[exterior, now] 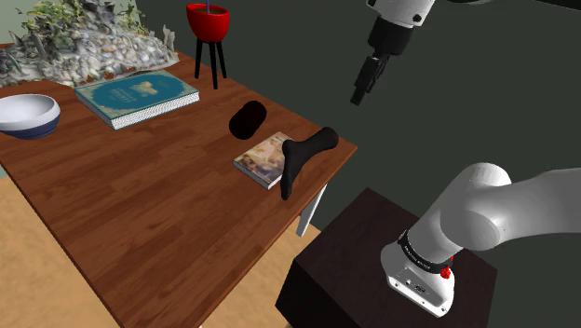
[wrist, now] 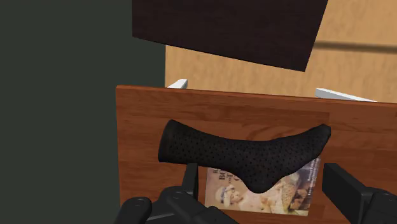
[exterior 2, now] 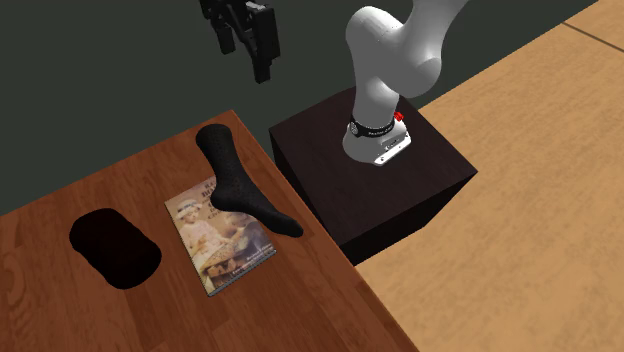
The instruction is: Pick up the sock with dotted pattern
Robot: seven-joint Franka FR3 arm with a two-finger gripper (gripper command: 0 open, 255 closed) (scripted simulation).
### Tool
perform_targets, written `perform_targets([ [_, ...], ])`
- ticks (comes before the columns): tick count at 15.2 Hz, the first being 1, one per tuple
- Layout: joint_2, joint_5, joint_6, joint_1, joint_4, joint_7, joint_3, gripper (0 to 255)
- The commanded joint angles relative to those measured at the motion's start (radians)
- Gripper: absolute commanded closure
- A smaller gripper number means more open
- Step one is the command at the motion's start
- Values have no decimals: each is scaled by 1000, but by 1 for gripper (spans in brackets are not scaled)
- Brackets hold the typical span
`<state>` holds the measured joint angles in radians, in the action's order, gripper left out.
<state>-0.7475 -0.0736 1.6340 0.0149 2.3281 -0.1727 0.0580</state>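
A black sock with a fine dotted pattern [exterior: 303,158] [exterior 2: 240,185] [wrist: 245,153] lies on the corner of the wooden table [exterior: 140,205] nearest the stand, draped partly over a small picture booklet [exterior: 262,159] [exterior 2: 222,238] [wrist: 299,188]. One end of the sock lies just short of the table's edge. My black gripper [exterior: 361,88] [exterior 2: 245,40] [wrist: 264,170] hangs high above that corner, well apart from the sock. In the wrist view its two fingers [wrist: 191,181] stand wide apart with the sock far below between them. The gripper is open and holds nothing.
A black rounded object [exterior: 248,119] [exterior 2: 115,247] lies beside the booklet. Farther along the table are a teal book [exterior: 137,96], a white and blue bowl [exterior: 28,114], a red pot on a black stand [exterior: 208,23] and a rock planter [exterior: 84,42]. The dark stand box [exterior 2: 370,180] sits close to the corner.
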Motion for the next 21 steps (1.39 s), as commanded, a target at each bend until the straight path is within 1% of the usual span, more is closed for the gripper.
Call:
perform_targets([
  [1,0,0,0,0,0,0,0,0],
  [5,8,65,188,79,134,-269,-43,0],
  [9,46,127,391,155,246,-533,-97,0],
  [13,120,186,607,229,333,-796,-161,0],
  [16,200,224,775,287,379,-997,-219,0],
  [17,201,225,777,289,379,-998,-220,0],
  [21,235,230,844,287,412,-996,-225,0],
])
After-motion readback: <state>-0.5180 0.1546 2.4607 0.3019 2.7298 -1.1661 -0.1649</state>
